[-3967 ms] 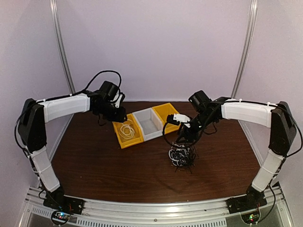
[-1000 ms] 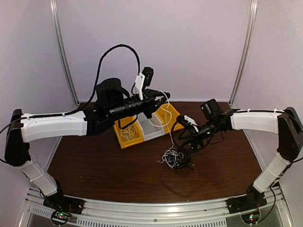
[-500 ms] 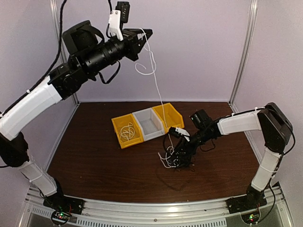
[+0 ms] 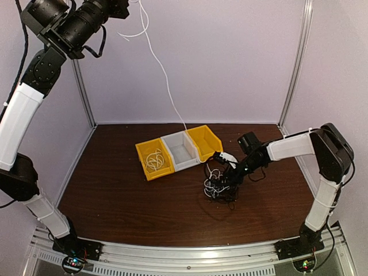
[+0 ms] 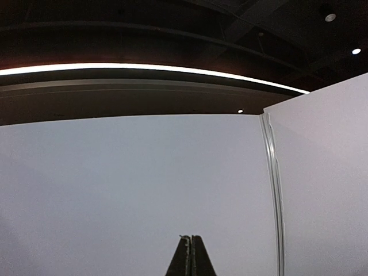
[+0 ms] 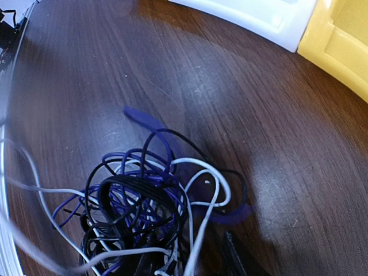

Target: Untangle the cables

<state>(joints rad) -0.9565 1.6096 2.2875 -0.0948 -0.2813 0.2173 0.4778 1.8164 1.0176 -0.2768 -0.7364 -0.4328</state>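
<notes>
White cable (image 4: pixel 167 83) rises from tangle (image 4: pixel 217 188) at right tool (image 4: pixel 228 171) toward left arm (image 4: pixel 22 109)

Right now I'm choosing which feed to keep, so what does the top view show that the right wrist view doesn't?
Only the top view: the left arm raised high, a white cable strung up to it from the tangle, the right arm, and all three bins. Only the right wrist view: purple cable wound through the tangle. Both: the tangle on the table, and bin edges.

Wears white covers (image 4: pixel 16 123) over black joints (image 4: pixel 14 178). Trails a thick black cable (image 4: pixel 25 46) along the left arm (image 4: pixel 46 64).
</notes>
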